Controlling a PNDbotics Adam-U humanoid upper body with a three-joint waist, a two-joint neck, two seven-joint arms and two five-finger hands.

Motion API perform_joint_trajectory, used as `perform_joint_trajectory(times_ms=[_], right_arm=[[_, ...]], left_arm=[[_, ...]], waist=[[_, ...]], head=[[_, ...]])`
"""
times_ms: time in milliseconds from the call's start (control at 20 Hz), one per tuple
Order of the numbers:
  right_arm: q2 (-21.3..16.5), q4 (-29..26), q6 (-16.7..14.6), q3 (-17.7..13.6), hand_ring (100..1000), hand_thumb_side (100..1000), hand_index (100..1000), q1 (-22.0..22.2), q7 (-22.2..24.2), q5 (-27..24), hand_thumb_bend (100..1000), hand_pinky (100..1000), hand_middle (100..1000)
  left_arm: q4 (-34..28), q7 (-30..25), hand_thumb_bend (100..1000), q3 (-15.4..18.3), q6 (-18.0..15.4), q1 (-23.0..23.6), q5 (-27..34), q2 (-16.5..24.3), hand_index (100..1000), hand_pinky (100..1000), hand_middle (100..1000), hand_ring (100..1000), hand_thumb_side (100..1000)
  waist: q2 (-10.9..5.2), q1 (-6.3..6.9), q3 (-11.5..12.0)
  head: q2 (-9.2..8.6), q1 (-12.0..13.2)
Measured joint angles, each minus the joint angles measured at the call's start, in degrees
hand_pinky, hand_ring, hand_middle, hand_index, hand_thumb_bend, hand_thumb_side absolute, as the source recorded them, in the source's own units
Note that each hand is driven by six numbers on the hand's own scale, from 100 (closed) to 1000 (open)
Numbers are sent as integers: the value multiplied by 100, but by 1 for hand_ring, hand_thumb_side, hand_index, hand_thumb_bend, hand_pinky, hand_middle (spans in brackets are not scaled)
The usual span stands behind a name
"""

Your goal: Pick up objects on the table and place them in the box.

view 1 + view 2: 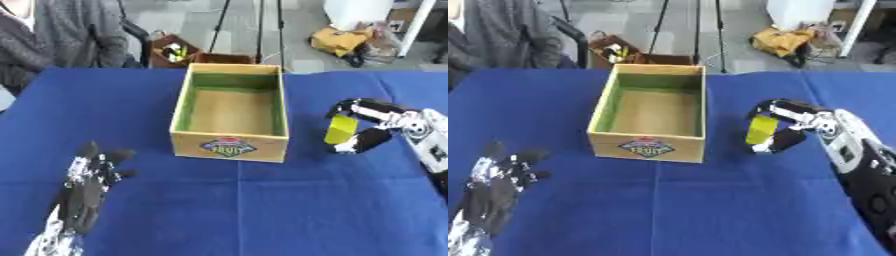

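Blue cloth table, soft, creased down the middle. Open wooden box at centre, green inner walls, tan floor, fruit label on the near face; looks empty. Right hand just right of the box, fingers and thumb curled round a small yellow block, flat-faced, likely rigid. Advice: lift above the rim, cross left, release low inside. Left hand idle lower left, fingers straight.

Your right hand has bare blue table up to the box; only its right wall blocks you.
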Motion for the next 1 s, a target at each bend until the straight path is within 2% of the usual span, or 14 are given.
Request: perform_joint_trajectory(times_ms=[350, 1000], right_arm=[[-68, 37, 72, -58, 936, 489, 864, 9, -57, -50, 487, 847, 856], [-70, 123, 201, -60, 904, 525, 876, 56, -272, 66, 496, 807, 859]], left_arm=[[0, 1, 337, 0, -1, 0, 0, 0, 655, 731, 707, 896, 1000], [0, 5, 337, 0, -3, 2, 0, 0, 655, 730, 705, 894, 1000]], waist=[[0, 5, -9], [0, 33, -27]], head=[[2, 10], [11, 24]])
